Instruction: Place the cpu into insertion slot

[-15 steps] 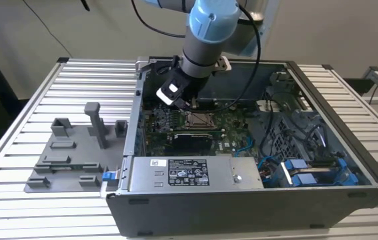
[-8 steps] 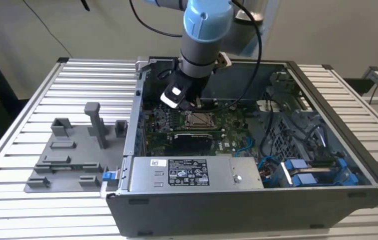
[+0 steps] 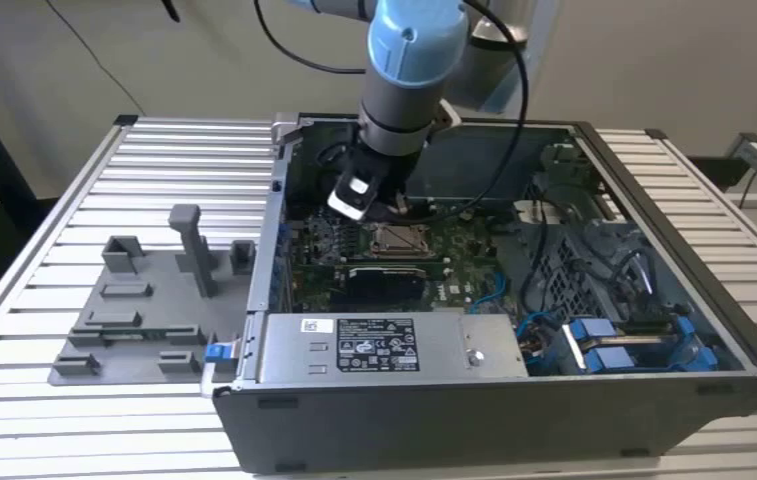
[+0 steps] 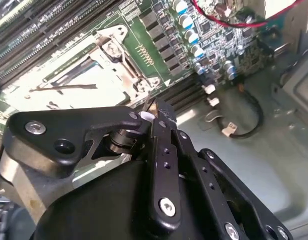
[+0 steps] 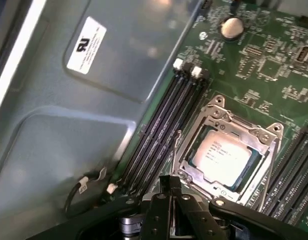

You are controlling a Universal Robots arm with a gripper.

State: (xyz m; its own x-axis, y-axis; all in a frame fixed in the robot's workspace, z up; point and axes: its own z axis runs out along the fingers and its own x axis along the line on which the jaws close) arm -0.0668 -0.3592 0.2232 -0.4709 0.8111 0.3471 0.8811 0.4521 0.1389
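Computer case [image 3: 512, 400] lying open on a slatted table [image 3: 125, 180], with a blue and grey robot arm [image 3: 405, 70] reaching down into it. Every place below is given from the insertion slot [image 3: 398, 238], a square socket with a shiny metal frame in the middle of the green motherboard [image 5: 273, 65].

The cpu [image 5: 222, 152] lies flat inside the insertion slot [image 5: 266, 137], silvery face up and framed on all sides by the metal bracket. Nothing holds it.

The gripper [image 3: 381, 208] hangs just beside the slot, on the side away from the power supply box [image 3: 392, 345]. In both wrist views its black fingers look pressed together, and nothing can be seen between them. In the first wrist view the gripper [image 5: 168, 182] points at the board near one corner of the slot's frame. The gripper [image 4: 156, 111] sits close to the same frame edge in the second wrist view, where the slot [image 4: 84, 80] is washed pale by glare. Whether the fingertips touch the board cannot be told.

Long black memory strips [image 5: 161, 132] run right alongside the slot. A round coin battery [image 5: 232, 27] sits well apart from it, farther along the board. A grey parts fixture [image 3: 125, 310] rests on the table outside the case, well apart from the slot, toward the exterior view's left.
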